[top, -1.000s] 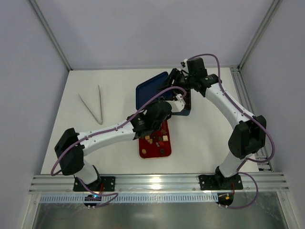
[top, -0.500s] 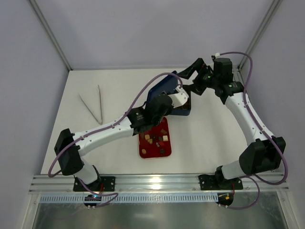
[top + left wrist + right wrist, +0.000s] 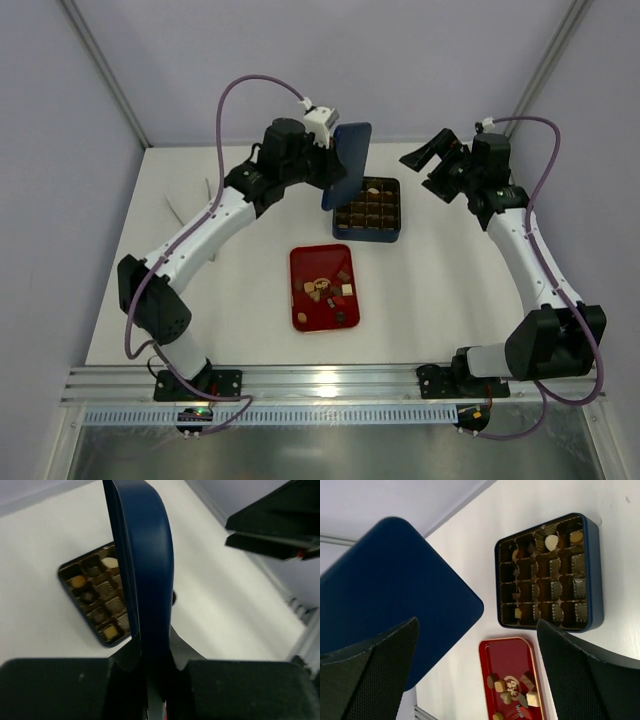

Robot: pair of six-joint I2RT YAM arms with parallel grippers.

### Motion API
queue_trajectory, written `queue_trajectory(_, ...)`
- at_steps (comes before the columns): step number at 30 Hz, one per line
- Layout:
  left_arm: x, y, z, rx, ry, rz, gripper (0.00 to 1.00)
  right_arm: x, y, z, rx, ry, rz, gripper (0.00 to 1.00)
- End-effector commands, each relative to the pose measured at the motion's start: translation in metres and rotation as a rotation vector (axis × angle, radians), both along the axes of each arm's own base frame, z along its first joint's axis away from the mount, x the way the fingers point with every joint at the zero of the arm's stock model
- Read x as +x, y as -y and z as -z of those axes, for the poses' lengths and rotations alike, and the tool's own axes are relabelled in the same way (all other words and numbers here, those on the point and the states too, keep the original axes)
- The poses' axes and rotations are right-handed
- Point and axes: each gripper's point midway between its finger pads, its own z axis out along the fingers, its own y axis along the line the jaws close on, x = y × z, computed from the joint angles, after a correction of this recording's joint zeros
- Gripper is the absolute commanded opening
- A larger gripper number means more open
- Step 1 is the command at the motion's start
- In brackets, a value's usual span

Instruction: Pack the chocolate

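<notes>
We count two arms, the left arm [image 3: 215, 225] and the right arm [image 3: 525, 245], over one table [image 3: 450, 300]. There is one red tray [image 3: 305, 260], one dark blue box [image 3: 596, 580] and one lid [image 3: 348, 165] of the same blue. The box has sixteen cells, four rows of four. Among the chocolate pieces [image 3: 347, 289] we make out about eight loose on the tray, though they are too small and too close together for an exact tally. In the box we can pick out one cream round piece and at least two tan ones. The dark ones blend into the cells and we cannot count them. One pair of tongs [image 3: 171, 205] shows partly behind the left arm.
</notes>
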Motion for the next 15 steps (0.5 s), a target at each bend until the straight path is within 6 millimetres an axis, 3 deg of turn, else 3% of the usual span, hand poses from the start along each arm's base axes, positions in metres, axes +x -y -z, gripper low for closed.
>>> queue_trajectory(1,-0.022,0.037,-0.027,-0.285,-0.224,0.199,0.0,0.005,0.008,0.009,-0.089,0.041,0.002,1.0)
queue_trajectory(5,-0.003,0.04,-0.02,-0.421,-0.363,0.234,0.0,0.008,0.011,0.028,-0.126,0.015,-0.007,1.0)
queue_trajectory(6,0.003,0.042,-0.009,-0.445,-0.427,0.225,0.0,0.009,0.01,0.032,-0.139,0.011,-0.016,1.0)
queue_trajectory(8,0.012,0.041,-0.01,-0.487,-0.456,0.257,0.0,0.014,0.011,0.042,-0.149,-0.012,-0.023,1.0)
queue_trajectory(10,0.025,0.044,0.006,-0.516,-0.527,0.24,0.0,0.016,0.009,0.049,-0.156,-0.024,-0.035,1.0)
queue_trajectory(11,0.042,0.044,0.02,-0.56,-0.561,0.269,0.0,0.022,0.008,0.061,-0.158,-0.049,-0.044,1.0)
queue_trajectory(14,0.051,0.041,0.017,-0.623,-0.585,0.296,0.0,0.026,0.008,0.069,-0.162,-0.064,-0.051,1.0)
queue_trajectory(15,0.057,0.042,0.028,-0.652,-0.645,0.286,0.0,0.027,0.008,0.073,-0.168,-0.069,-0.055,1.0)
